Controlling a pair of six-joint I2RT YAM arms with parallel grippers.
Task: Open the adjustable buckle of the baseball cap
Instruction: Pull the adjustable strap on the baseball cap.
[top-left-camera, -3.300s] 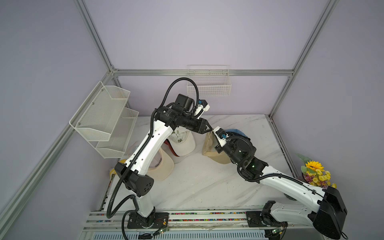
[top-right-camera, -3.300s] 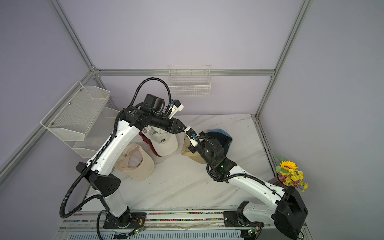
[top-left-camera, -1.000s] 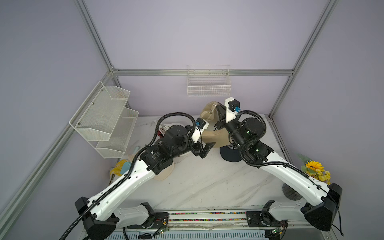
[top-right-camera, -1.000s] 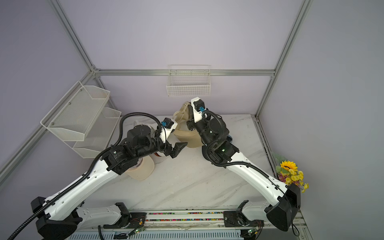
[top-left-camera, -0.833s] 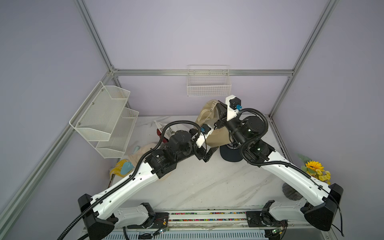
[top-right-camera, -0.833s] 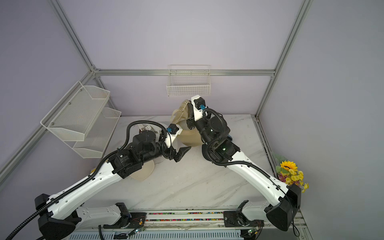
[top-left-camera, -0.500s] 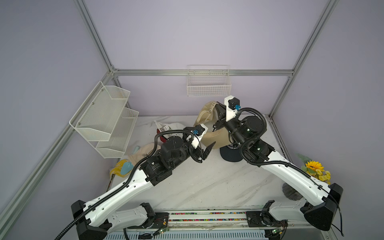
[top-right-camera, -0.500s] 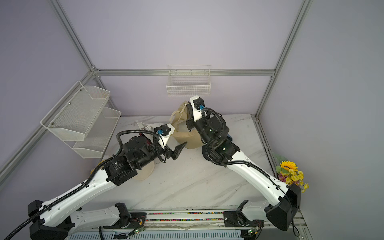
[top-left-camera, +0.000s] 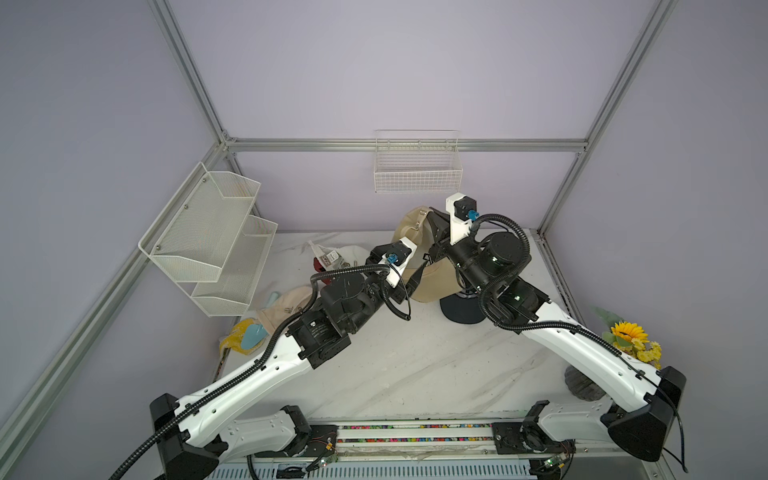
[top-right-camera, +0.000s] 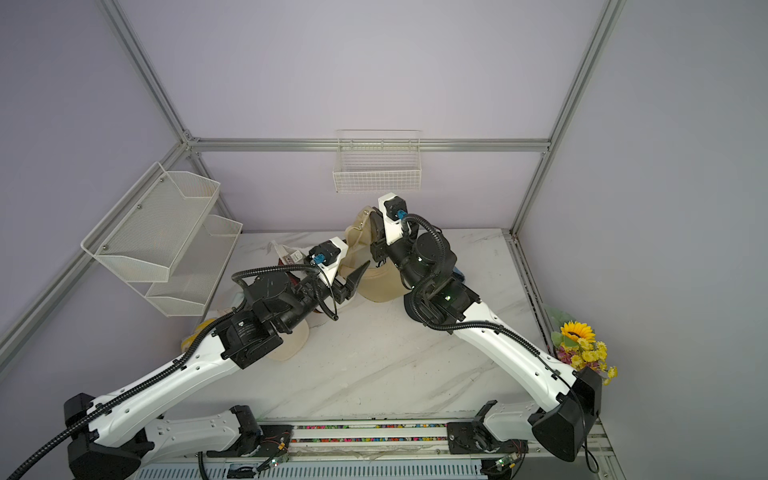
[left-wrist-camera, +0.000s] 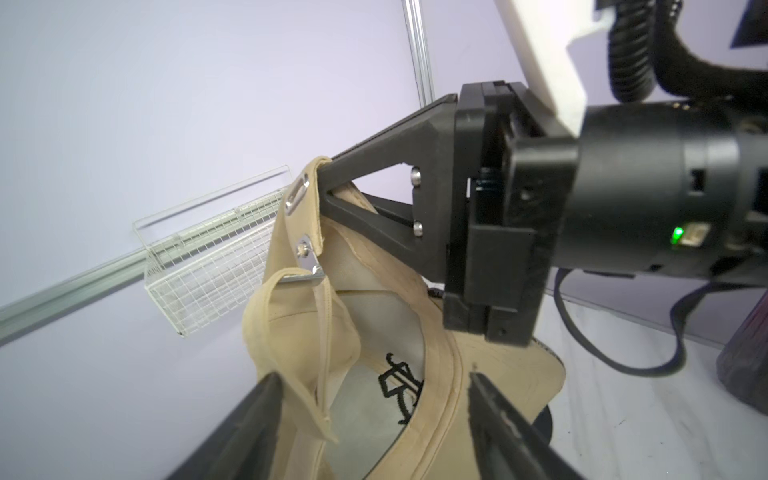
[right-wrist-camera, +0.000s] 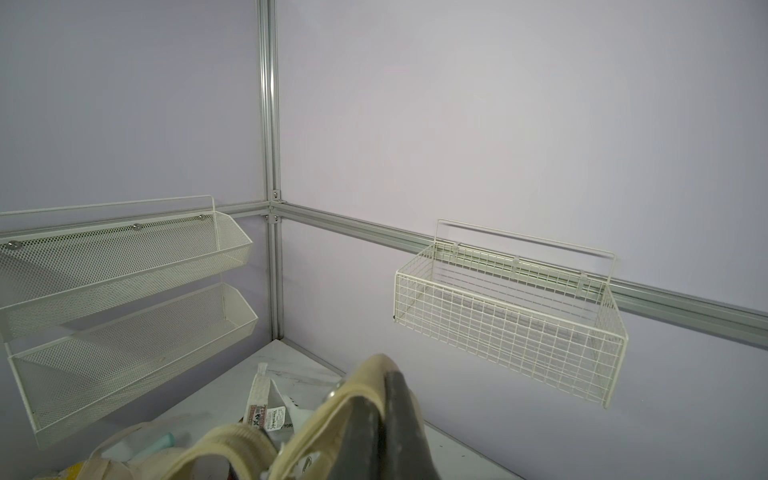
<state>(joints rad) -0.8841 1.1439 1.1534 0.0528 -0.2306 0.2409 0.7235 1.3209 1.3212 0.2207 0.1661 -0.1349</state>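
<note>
My right gripper (top-left-camera: 432, 218) holds a tan baseball cap (top-left-camera: 432, 278) in the air above the back of the table. It is shut on the cap's back rim (right-wrist-camera: 384, 399). In the left wrist view its fingertips (left-wrist-camera: 328, 168) pinch the fabric just above the silver buckle (left-wrist-camera: 306, 266). The strap (left-wrist-camera: 291, 316) runs through the buckle and hangs in a loop. My left gripper (left-wrist-camera: 372, 378) is open below the buckle. One finger is beside the hanging strap and the other by the cap's inner band. In both top views the left gripper (top-right-camera: 359, 272) points at the cap (top-right-camera: 376, 286).
Other caps lie on the table's left: a beige cap (top-left-camera: 286, 307) and a white and red cap (top-left-camera: 332, 257). A dark cap (top-left-camera: 459, 309) sits under the right arm. A wire basket (top-left-camera: 417, 172) hangs on the back wall, mesh shelves (top-left-camera: 212, 241) on the left wall, sunflowers (top-left-camera: 629, 338) far right.
My left arm has pulled back a little and its jaws have widened around the hanging strap. The right gripper has lifted the cap higher.
</note>
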